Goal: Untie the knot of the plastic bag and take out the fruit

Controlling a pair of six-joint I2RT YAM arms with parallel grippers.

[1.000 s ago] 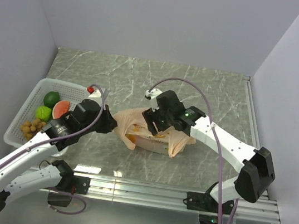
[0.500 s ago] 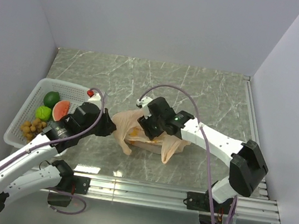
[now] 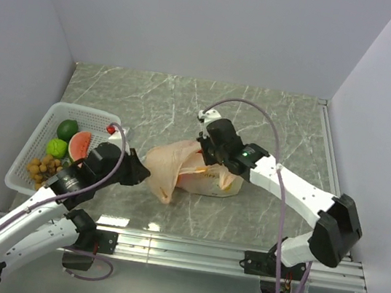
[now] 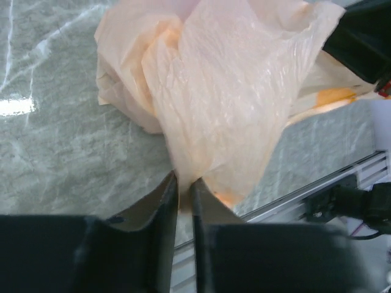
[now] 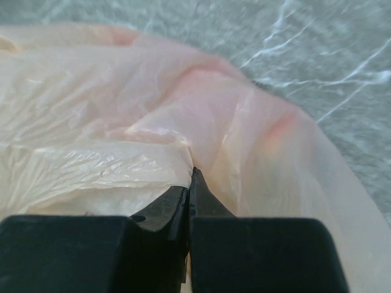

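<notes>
The pale-peach plastic bag (image 3: 188,173) lies crumpled mid-table, held between both arms. My left gripper (image 3: 142,170) is shut on a bunched fold at the bag's left end (image 4: 183,152). My right gripper (image 3: 205,155) is shut on a fold of the bag's upper side (image 5: 183,152), its jaws pressed together. The bag fills both wrist views. I cannot make out the knot. No fruit shows inside the bag; a faint pink patch (image 5: 201,79) shows through the film.
A white lattice basket (image 3: 46,124) stands at the left with two green fruits (image 3: 67,128), a watermelon slice (image 3: 79,143) and tan berries (image 3: 42,166). The aluminium rail (image 3: 188,247) runs along the near edge. Walls close in on three sides.
My right gripper has gone from the bag's middle up and to the right, lifting a fold. My left gripper has stayed at about the same spot, and the bag is no wider.
</notes>
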